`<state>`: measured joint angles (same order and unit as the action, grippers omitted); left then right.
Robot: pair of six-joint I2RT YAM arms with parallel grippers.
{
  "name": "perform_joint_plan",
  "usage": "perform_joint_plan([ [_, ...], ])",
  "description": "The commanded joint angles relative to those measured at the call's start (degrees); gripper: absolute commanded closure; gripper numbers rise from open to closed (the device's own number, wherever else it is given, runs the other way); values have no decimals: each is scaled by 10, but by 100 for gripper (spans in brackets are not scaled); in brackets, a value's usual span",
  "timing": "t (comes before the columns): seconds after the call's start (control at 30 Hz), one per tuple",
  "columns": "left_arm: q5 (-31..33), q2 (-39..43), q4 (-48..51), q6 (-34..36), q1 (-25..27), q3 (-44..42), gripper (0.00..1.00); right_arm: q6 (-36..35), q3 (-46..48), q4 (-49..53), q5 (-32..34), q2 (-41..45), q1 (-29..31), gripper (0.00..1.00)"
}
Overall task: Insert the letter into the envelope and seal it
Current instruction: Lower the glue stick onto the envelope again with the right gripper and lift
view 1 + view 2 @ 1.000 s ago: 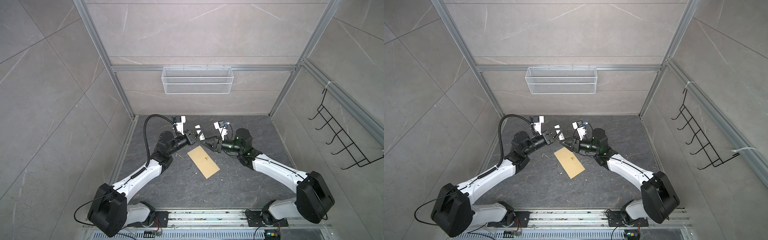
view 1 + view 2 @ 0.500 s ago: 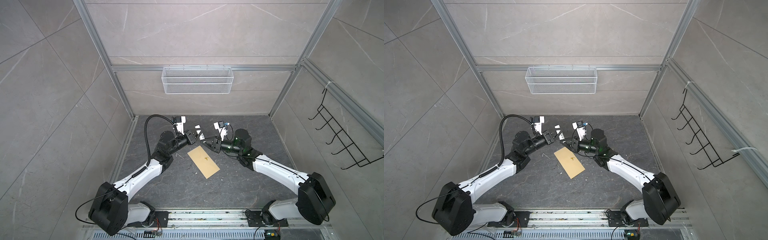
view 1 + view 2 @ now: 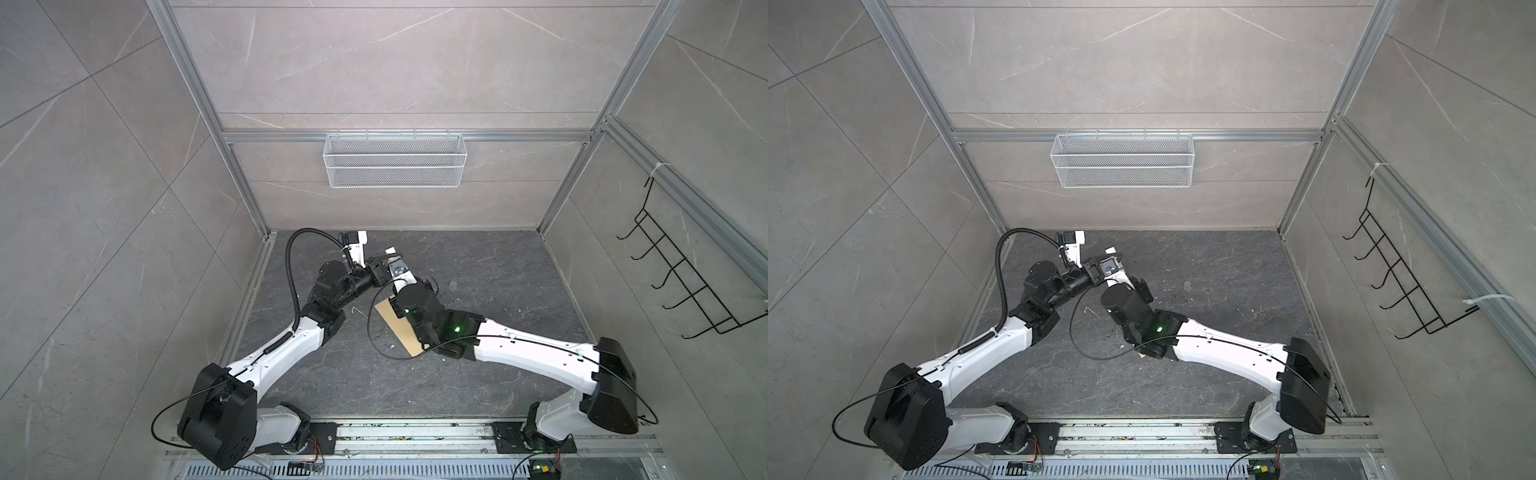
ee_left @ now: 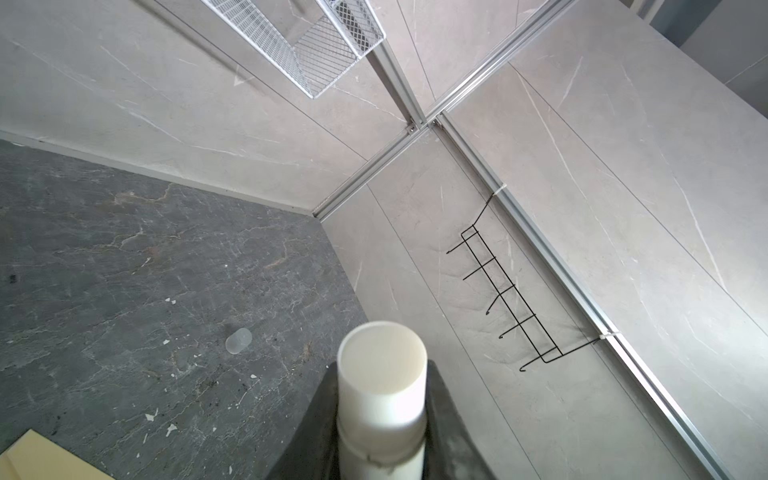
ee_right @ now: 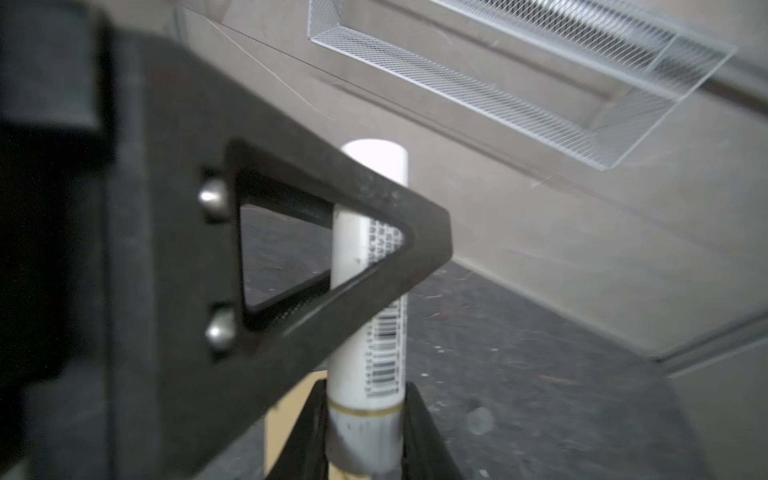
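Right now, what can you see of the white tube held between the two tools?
The white tube is a plastic-looking cylinder with a flat round end, a printed barcode down its side and a thin gold ring near one end. It is clamped by the right tool at the ring and by the left tool farther along.

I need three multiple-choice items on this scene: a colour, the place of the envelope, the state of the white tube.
1. The wire basket is: A black; B white; C red.
2. The envelope lies: A on the dark table; B in the basket; C held up in the air.
3. The white tube is: A lying on the table; B in the basket; C gripped by both pairs of jaws.
1B, white mesh; 2A, it lies flat there; 3C, both wrist views show jaws clamping it.
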<state>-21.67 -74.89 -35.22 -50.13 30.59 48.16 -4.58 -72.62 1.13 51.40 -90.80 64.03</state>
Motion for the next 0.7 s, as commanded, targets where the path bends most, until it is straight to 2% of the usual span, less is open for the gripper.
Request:
perform_joint_plan([
  [0.0, -23, -3, -10, 16, 11, 13, 100, -125, -26, -56, 125, -35, 23, 100],
  [0.1, -22, -1, -7, 18, 11, 11, 100, -85, -16, -34, 71, -19, 23, 99],
  [0.2, -22, 3, -7, 20, 11, 10, 100, -28, 17, -20, -41, 35, 8, 85],
  [0.3, -24, 8, -11, 21, 11, 7, 100, 26, 68, -26, -173, 103, -25, 63],
  [0.4, -25, 12, -20, 21, 11, 4, 100, 92, 110, -29, -366, 160, -89, 28],
  [0.5, -31, 13, -27, 20, 11, 4, 100, 142, 153, -66, -546, 199, -153, 7],
  [0.57, -36, 14, -35, 17, 11, 2, 100, 175, 177, -95, -657, 211, -193, 1],
  [0.67, -40, 16, -42, 14, 11, 1, 100, 228, 188, -126, -779, 207, -243, 0],
])
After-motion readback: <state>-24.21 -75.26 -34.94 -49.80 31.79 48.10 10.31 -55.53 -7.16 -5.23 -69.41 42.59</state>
